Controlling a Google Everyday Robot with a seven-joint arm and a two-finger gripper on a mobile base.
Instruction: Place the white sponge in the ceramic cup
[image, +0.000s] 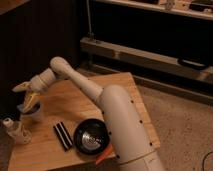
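The ceramic cup (33, 114) stands off-white near the left edge of the wooden table (115, 95). My gripper (26, 96) hangs just above the cup's mouth, pointing down and to the left, with its fingers (20, 88) spread apart and nothing between them. A pale blue-grey patch at the cup's mouth looks like the white sponge (24, 107). It rests in the top of the cup and is partly hidden by the gripper.
A small clear bottle (15, 130) with a white cap stands left of the cup at the table's edge. A black striped bar (62, 136) and a black bowl (91, 139) lie toward the front. My arm (75, 82) spans the table.
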